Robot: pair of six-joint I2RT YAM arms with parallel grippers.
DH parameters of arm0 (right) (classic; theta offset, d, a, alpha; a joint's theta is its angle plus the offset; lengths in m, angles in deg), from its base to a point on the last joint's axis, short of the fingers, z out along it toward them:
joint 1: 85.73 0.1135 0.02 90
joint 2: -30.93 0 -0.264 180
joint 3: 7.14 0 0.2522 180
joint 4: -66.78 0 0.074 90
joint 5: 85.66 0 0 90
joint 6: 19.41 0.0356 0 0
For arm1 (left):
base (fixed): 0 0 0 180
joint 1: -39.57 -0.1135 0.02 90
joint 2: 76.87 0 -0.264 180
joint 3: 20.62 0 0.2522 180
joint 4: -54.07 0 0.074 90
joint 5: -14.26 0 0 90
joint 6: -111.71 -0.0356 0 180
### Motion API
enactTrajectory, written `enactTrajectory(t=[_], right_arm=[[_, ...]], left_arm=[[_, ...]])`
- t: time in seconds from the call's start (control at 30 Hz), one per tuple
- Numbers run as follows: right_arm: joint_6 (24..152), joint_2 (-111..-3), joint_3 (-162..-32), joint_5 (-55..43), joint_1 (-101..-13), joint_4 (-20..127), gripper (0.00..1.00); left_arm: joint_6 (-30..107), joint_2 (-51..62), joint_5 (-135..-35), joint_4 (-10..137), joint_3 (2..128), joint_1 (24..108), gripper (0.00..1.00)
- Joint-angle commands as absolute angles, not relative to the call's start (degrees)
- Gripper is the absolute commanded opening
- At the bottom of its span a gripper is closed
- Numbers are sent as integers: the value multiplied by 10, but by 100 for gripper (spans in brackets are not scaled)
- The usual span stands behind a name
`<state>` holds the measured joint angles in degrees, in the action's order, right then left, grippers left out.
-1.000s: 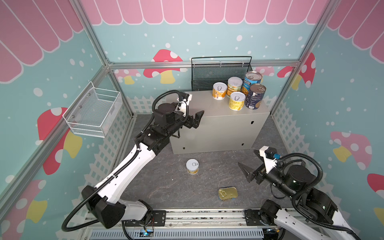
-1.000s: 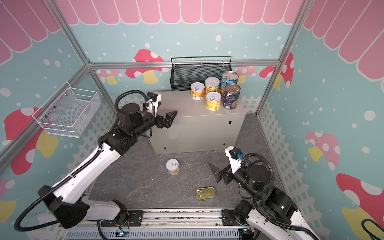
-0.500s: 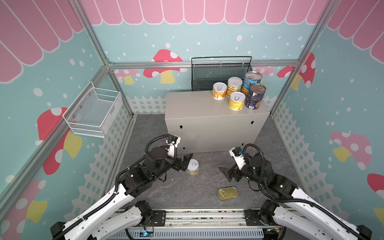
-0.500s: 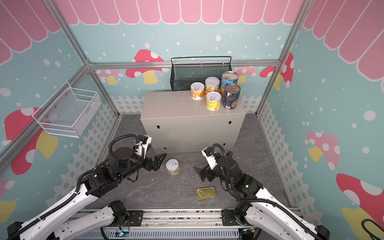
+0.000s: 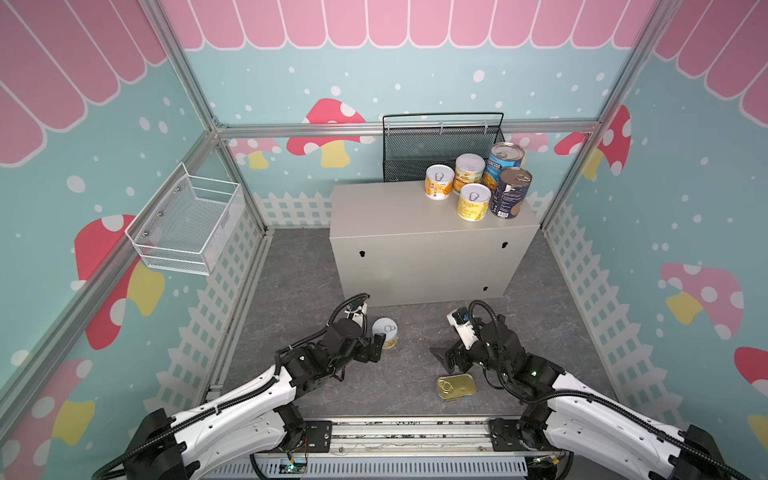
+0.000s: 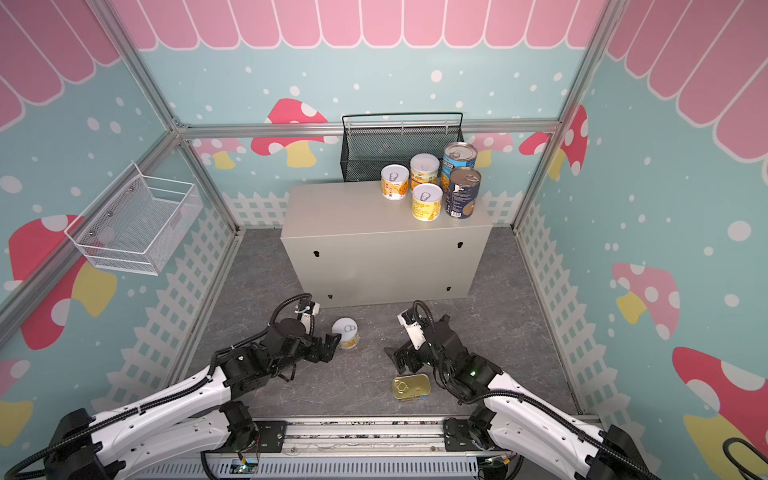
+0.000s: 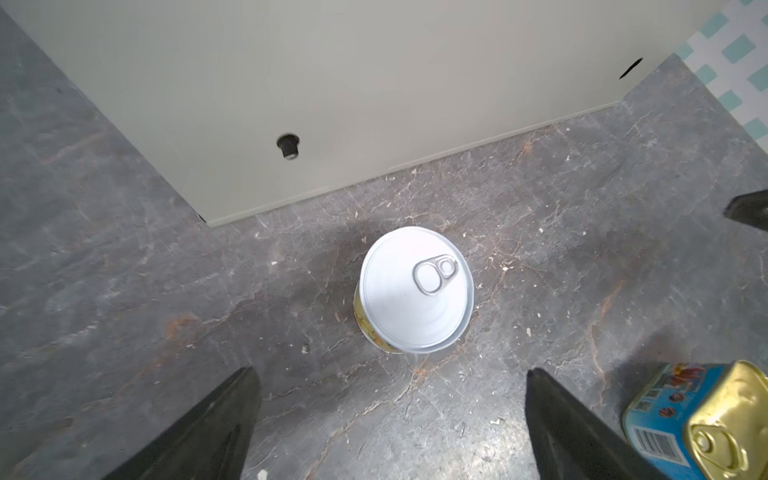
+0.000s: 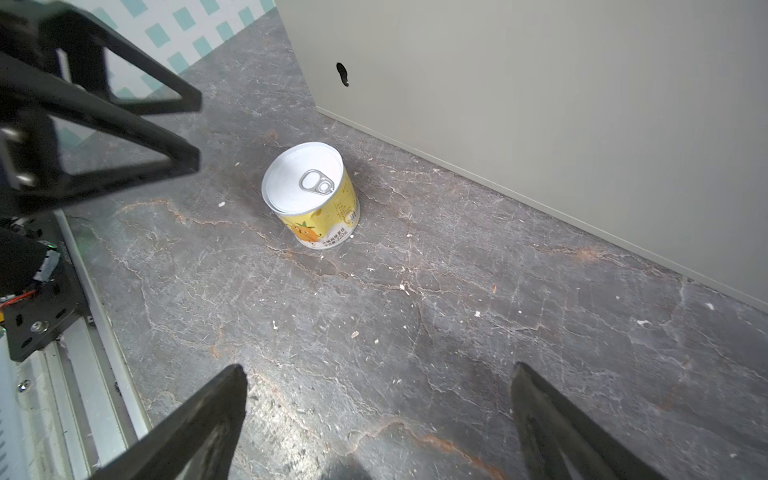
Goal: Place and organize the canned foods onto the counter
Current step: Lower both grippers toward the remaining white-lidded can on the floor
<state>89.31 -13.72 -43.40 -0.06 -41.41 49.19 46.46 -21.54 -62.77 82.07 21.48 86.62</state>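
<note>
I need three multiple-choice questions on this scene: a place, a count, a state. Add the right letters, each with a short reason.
1. Where is the gold-topped flat tin?
A) black mesh basket
B) floor, near the right hand
C) white wire basket

2. How many tins stand on the counter?
A) three
B) five
C) seven

3. The left hand is:
A) open, empty
B) shut on a tin
C) shut, empty

Answers:
1B, it lies on the grey floor.
2B, three yellow tins, two blue tins.
3A, its fingers stand wide apart, nothing between.
</note>
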Motion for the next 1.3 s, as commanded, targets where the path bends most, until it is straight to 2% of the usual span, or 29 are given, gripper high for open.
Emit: enactTrajectory(t=[0.0, 0.3, 0.63, 1.07, 1.27], right_arm=[[906, -122, -415, -15, -412, 538, 99], [900, -137, -418, -13, -412, 542, 99], [886, -145, -427, -53, -412, 539, 99], [879, -160, -443, -64, -411, 536, 99], [877, -159, -459, -68, -412, 522, 99]], left_arm=[[500, -181, -650, 721, 187, 870, 99], [474, -47, -670, 536, 147, 871, 98], [443, 55, -649, 466, 179, 871, 91], [424, 64, -627, 417, 167, 871, 74], [415, 22, -625, 440, 166, 871, 71]])
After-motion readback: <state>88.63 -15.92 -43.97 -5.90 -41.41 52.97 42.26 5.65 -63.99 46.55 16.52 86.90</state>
